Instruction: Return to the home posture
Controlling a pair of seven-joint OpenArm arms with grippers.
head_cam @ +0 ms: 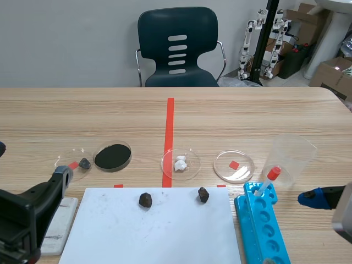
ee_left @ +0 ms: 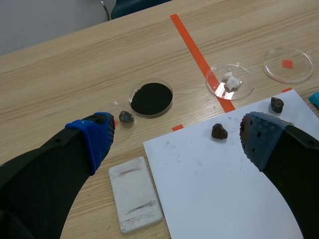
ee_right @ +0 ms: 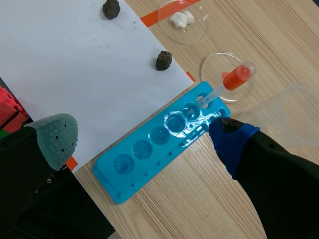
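Low at the near edge of the table (head_cam: pixel 247 118), the left arm (head_cam: pixel 25 212) comes in from one side and the right arm (head_cam: pixel 335 201) from the other. Between them lies a white sheet (head_cam: pixel 159 234) with two dark rocks (head_cam: pixel 145 199) on it. Past the sheet sits a row of small clear dishes. One is a black powder dish (head_cam: pixel 113 157) and one is a white lump dish (head_cam: pixel 180 163). A clear cup (head_cam: pixel 291 157) stands near the right arm.

From the left wrist, the left gripper (ee_left: pixel 179 134) is spread wide, and nothing is between its fingers. It hangs over the table to the left of the sheet. A white block (ee_left: pixel 135 194) lies just beside the sheet, close to the finger with the blue pad.

From the right wrist, the right gripper (ee_right: pixel 143 135) is spread wide too and holds nothing. A blue rack (ee_right: pixel 149 154) lies under it, just beside the sheet. A dropper (ee_right: pixel 227 82) with a red top leans in the rack's end hole.
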